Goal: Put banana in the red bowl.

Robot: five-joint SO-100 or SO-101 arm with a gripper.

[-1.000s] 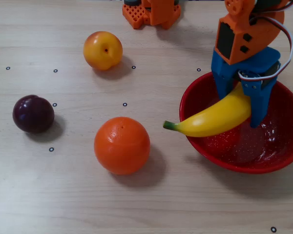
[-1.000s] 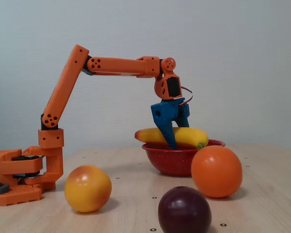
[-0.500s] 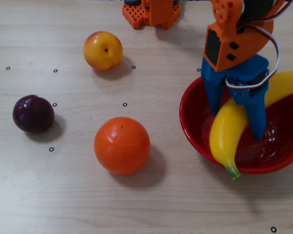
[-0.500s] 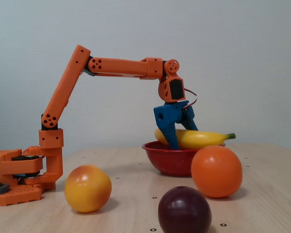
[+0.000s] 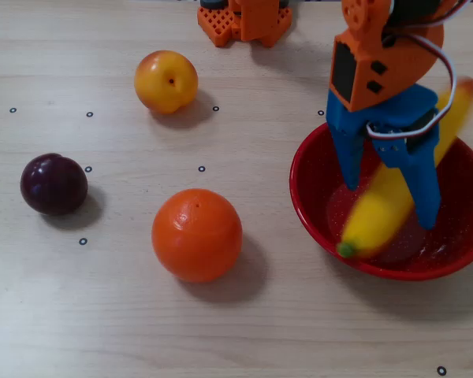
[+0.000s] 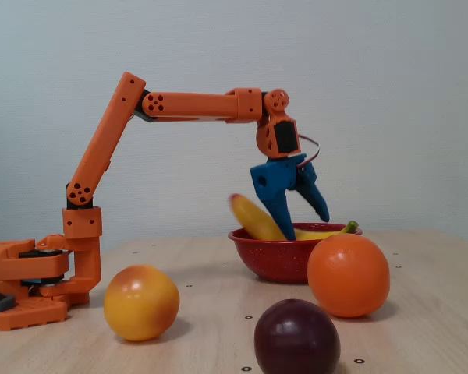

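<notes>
The yellow banana (image 5: 382, 209) is motion-blurred and lies slanted across the red bowl (image 5: 303, 191). Its green stem points to the bowl's near-left rim and its reddish end sticks out past the far-right rim. My blue gripper (image 5: 390, 197) hovers over the bowl, open, with one finger on each side of the banana. In the fixed view the banana (image 6: 255, 219) tilts up over the left rim of the red bowl (image 6: 274, 262). There the fingers of the gripper (image 6: 306, 226) are spread above it.
An orange (image 5: 196, 235) sits left of the bowl, a yellow-orange peach (image 5: 166, 81) lies farther back, and a dark plum (image 5: 54, 183) lies at the far left. The arm's orange base (image 5: 244, 20) is at the top edge. Small black ring marks dot the wooden table.
The gripper has opened and the banana has dropped out of it, swinging further round so its stem now rests inside the bowl. The arm shifted only slightly.
</notes>
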